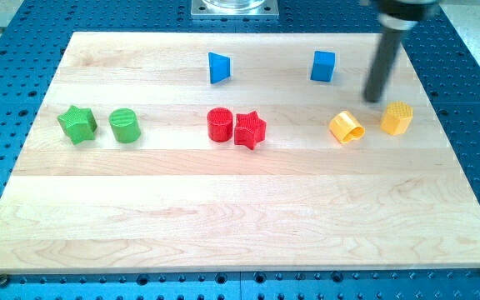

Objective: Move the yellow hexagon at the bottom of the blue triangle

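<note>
The yellow hexagon point(397, 117) sits on the wooden board at the view's right. The blue triangle point(218, 67) is near the view's top, left of centre. My tip point(373, 99) is moving just above and left of the yellow hexagon, a small gap apart from it. A second yellow block point(346, 127), a curved shape, lies left of the hexagon and below my tip.
A blue cube point(323, 66) stands at the top right, left of the rod. A red cylinder point(220, 124) and red star point(250, 129) touch at the centre. A green star point(77, 124) and green cylinder point(125, 125) sit at the left. The board's edge point(240, 271) runs along the bottom.
</note>
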